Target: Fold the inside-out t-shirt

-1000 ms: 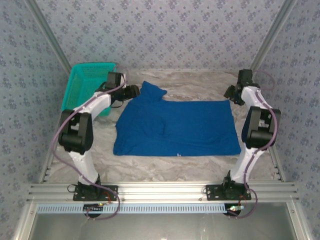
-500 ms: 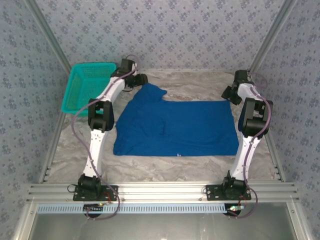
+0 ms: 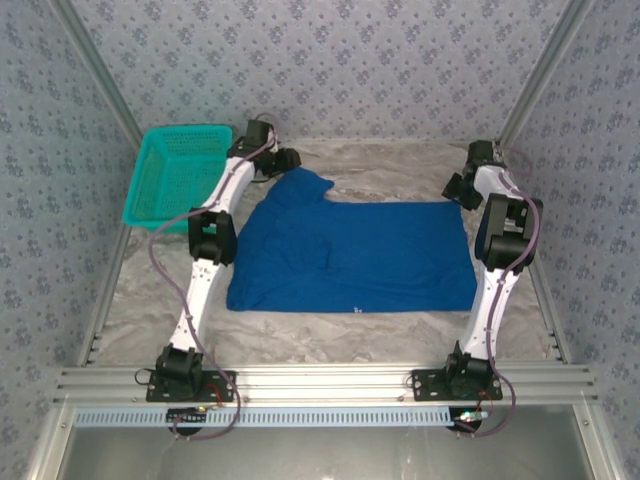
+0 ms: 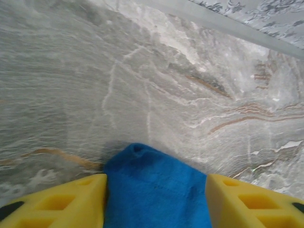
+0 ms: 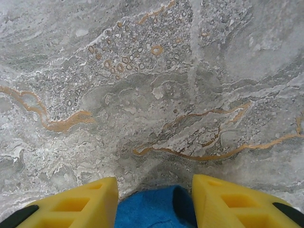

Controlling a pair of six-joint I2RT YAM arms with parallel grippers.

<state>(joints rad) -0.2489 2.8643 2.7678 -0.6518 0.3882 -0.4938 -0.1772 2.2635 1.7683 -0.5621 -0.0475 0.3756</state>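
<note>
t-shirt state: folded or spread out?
Spread out. The t-shirt lies wide and flat across the table, one sleeve sticking out at its far left corner; no compact fold visible.

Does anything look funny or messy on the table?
Only a little. The t-shirt lies mostly flat, but one far-left corner pokes out beyond its straight far edge, where the left gripper straddles it, open.
</note>
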